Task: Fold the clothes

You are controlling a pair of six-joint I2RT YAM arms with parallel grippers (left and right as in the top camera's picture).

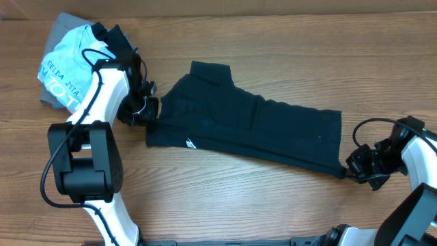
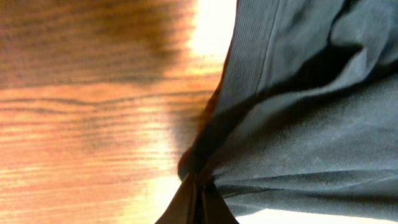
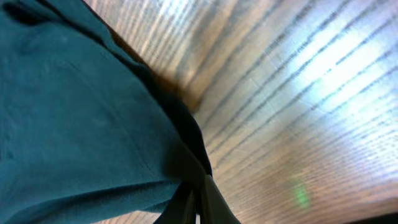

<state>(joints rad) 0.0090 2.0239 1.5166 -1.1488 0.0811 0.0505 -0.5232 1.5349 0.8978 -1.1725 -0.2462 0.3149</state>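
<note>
Overhead, navy T-shirt (image 1: 252, 130): lies flat on the worktop (image 1: 287, 48), drawn out as a long band between the two hands, with its white logo nearer the left one.
Overhead, left hand (image 1: 145, 111): at one end of the shirt, pressed together on the cloth edge.
Overhead, right hand (image 1: 355, 169): at the opposite corner, likewise pinching the hem.
Overhead, reason: a grip at each end probably holds the band taut, so it can be lifted and folded over evenly.
Overhead, spare garments: light blue T-shirt (image 1: 68, 72) on a grey garment (image 1: 60, 27), just behind the left hand and out of the work.
Left wrist: dark cloth gathers into wrinkles at the closed tips, and a ribbed edge runs away from the hand.
Right wrist: a fold of shirt narrows into the shut tips, with bare worktop beside it.
</note>
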